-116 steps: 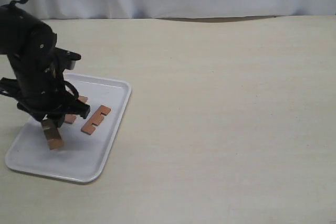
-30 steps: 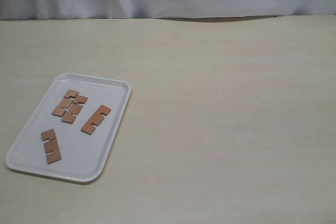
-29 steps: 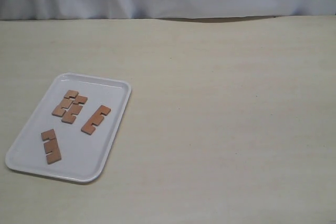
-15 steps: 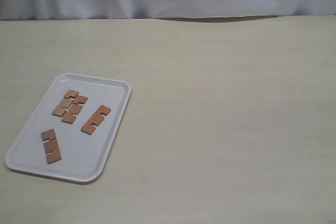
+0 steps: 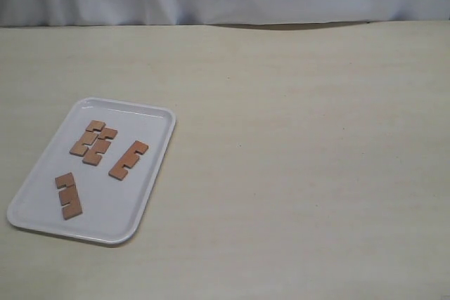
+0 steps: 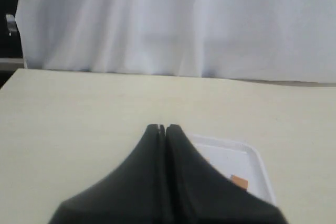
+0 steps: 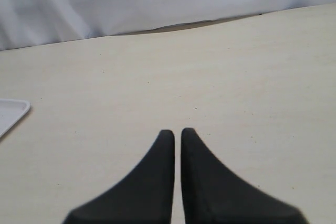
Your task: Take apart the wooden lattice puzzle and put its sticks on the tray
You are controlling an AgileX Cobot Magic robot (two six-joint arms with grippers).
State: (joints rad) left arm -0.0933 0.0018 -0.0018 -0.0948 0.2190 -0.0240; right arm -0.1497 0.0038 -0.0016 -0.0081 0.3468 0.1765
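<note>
**Wood all on the tray: 4 sticks down, both arms away**

Reddish-brown wood lay only inside the tray (image 5: 123,209), which sat on the pale table (image 5: 302,173). No piece was outside its rim. The lattice puzzle no longer stood as a grid. It was 4 separate sticks, all lying flat:

- 2 sticks, one (image 5: 84,138) just beside the other (image 5: 102,145), toward the far end of the tray
- 1 stick (image 5: 129,159) alone, closer to the tray's right rim
- 1 stick (image 5: 68,195) alone, at the near end of the tray

What had just changed: about 4 seconds earlier the left arm stood over the near end of the tray, with a stick under its gripper. Now that arm was gone from the exterior view and the stick rested on the tray by itself. During the last second nothing on the tray had moved.

The left gripper (image 6: 161,128) had its jaws pressed together with nothing between them. From its wrist view the tray (image 6: 247,156) was ahead of it, apart from the jaws. The right gripper (image 7: 177,132) showed only a thin slit between its jaws, also empty. It was over bare table, well apart from the tray (image 7: 10,111).

In my judgement this meant the task was finished, because every stick was free and placed.
</note>
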